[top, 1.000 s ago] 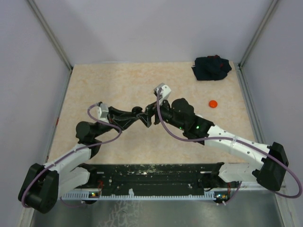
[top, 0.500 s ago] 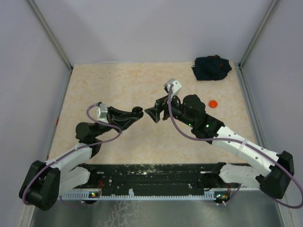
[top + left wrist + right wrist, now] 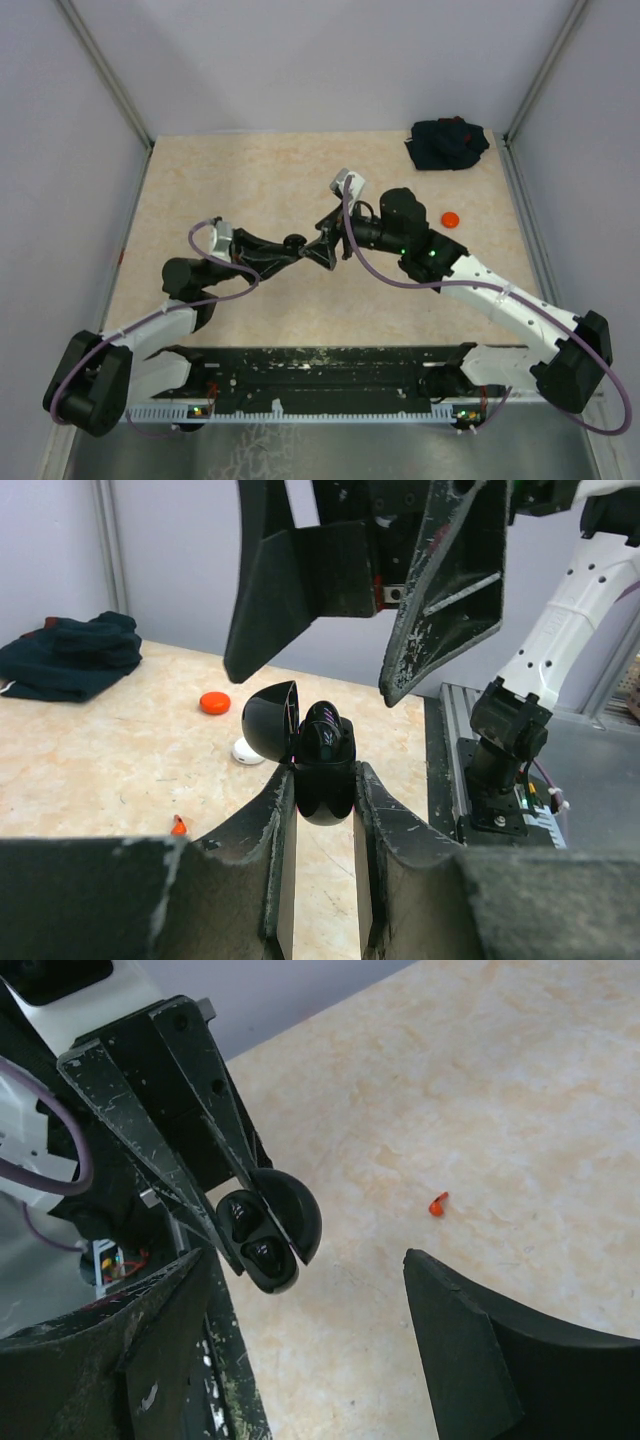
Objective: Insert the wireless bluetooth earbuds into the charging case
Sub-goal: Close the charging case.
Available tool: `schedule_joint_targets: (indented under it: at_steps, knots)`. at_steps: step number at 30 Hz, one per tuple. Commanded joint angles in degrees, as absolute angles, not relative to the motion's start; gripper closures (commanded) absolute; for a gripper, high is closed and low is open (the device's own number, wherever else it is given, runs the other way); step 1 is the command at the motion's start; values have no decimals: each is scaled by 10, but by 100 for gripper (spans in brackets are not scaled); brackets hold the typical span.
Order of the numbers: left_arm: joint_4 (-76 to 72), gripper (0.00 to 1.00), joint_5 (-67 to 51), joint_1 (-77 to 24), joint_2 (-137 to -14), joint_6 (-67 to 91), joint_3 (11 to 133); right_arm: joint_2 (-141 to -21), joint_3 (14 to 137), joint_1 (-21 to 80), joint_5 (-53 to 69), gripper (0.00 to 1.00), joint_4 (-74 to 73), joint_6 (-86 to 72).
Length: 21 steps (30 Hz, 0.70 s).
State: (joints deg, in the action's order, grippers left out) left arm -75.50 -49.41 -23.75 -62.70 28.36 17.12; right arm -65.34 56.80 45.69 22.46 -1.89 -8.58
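My left gripper (image 3: 320,780) is shut on the black charging case (image 3: 325,750), holding it off the table with its lid swung open. No earbuds sit in the case's wells. The case (image 3: 285,1215) hangs between the left gripper's fingers (image 3: 190,1120). My right gripper (image 3: 308,1290) stands open and holds nothing, its tips just beyond the case (image 3: 293,241). From the left wrist view its fingers (image 3: 440,600) hang right above the open lid. One red earbud (image 3: 437,1203) lies loose on the table.
A dark cloth (image 3: 447,144) is bunched at the far right corner. An orange-red puck (image 3: 450,219) lies on the table right of the arms, and a white puck (image 3: 247,751) sits behind the case. Walls close in three sides.
My right gripper drew back to the right, then returned to the case with its jaws wider. The left gripper kept its hold and shifted slightly right.
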Motion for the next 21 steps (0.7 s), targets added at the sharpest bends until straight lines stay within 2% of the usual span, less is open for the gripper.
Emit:
schedule_joint_targets:
  at_steps: [1,11,21]
  knots:
    - [-788,100,-530,-240,-631,292,191,-681,621,440,325,22,-12,-90]
    - [-802,100,-540,-242,-643,297,195,-729,646,437,442,28,0,-109]
    - [-776,100,-532,-242,-648,291,199,-700,630,428,474,36,25,-109]
